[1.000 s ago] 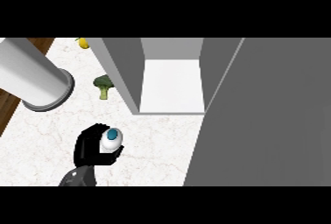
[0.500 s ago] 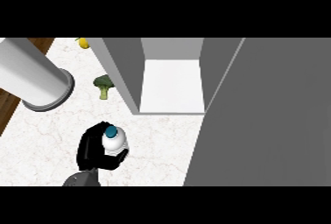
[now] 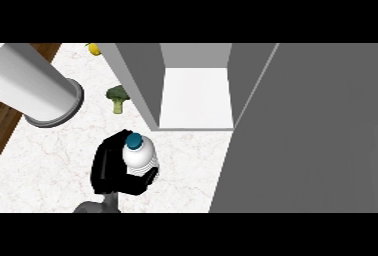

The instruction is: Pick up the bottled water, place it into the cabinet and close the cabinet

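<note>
The bottled water [image 3: 139,156], white with a blue cap, is seen from above in the head view, left of centre. My left hand [image 3: 111,167] is shut on it, the palm on the bottle's left and the fingers curled round its lower side. The cabinet [image 3: 196,97] stands just beyond and to the right, open, with its white floor showing. Its grey door [image 3: 303,140] is swung out along the right side of the view. The right hand is out of view.
A tall grey cylinder [image 3: 37,90] stands on the marble counter [image 3: 44,160] at the left. A broccoli floret [image 3: 117,98] lies beside the cabinet's left wall, and a yellow item [image 3: 94,48] sits at the far edge. Dark wood borders the counter at the left.
The left hand with the bottle has shifted slightly toward the cabinet and to the right; the bottle looks a little larger, as if raised.
</note>
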Robot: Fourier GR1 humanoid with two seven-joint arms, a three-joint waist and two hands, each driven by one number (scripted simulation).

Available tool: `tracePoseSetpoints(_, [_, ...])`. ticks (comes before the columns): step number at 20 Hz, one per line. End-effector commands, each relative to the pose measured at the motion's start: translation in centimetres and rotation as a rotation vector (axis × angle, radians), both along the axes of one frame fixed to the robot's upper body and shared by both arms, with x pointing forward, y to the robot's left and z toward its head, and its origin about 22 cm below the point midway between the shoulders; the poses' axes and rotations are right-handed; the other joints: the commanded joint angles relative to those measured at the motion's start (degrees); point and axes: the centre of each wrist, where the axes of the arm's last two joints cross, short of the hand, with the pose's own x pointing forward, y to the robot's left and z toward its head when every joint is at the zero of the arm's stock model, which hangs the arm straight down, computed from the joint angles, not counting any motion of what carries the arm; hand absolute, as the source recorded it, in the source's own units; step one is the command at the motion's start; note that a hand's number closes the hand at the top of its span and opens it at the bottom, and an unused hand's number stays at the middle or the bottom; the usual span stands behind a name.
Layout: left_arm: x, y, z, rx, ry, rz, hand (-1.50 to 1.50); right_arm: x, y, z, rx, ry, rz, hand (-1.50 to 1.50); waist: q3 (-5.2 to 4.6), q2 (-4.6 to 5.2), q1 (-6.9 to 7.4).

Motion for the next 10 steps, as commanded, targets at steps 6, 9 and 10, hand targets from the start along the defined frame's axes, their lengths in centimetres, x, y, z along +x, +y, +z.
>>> tracePoseSetpoints(6, [-0.1, -4.3, 4.3, 0.013, -0.010, -0.042, 1.50, -1.7, -0.3, 1.3, 0.013, -0.050, -0.034, -1.50, -0.03, 0.06, -0.13])
tracePoseSetpoints(9, [2.1, -5.3, 5.2, 0.042, -0.023, -0.022, 1.50, -0.3, -0.6, 1.3, -0.014, -0.053, -0.026, -1.50, -0.03, 0.20, -0.10])
tracePoseSetpoints(10, [4.0, -6.0, 7.5, 0.051, -0.040, -0.021, 1.50, -1.5, -0.9, 0.6, 0.006, -0.055, -0.029, -1.50, 0.01, 0.14, -0.60])
